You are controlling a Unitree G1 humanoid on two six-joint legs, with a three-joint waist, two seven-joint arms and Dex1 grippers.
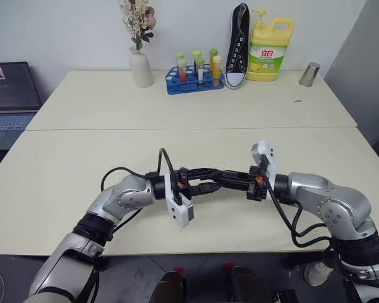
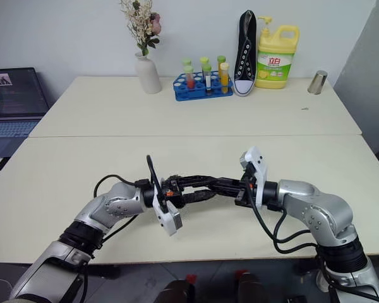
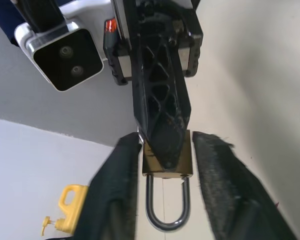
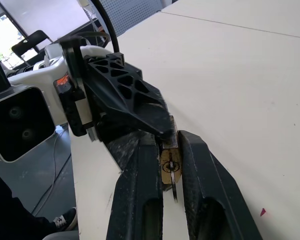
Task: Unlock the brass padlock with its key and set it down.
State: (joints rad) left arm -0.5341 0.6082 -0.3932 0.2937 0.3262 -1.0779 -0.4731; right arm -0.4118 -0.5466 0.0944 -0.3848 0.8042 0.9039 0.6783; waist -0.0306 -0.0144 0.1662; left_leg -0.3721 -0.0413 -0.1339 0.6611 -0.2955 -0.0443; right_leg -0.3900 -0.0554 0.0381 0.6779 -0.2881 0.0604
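Note:
The two grippers meet fingertip to fingertip well above the near table (image 1: 63, 183). The brass padlock (image 3: 181, 159) hangs between them, its silvery shackle (image 3: 165, 215) pointing back along my left fingers (image 3: 115, 195). My right gripper (image 4: 169, 150) is shut on the padlock's flat sides; the keyhole face (image 4: 170, 165) looks toward its wrist. A thin silvery key (image 4: 174, 189) sticks out of the keyhole between the right fingers. My left gripper (image 3: 167, 142) is open, its fingers flanking the padlock body with a slight gap on one side.
On the far table stand a white vase with flowers (image 1: 139, 66), a blue rack of tubes (image 1: 194, 79), a black sneaker (image 1: 239, 47), a yellow detergent bottle (image 1: 268, 50) and a metal cup (image 1: 310, 74). A laptop (image 1: 9, 95) sits at the far left.

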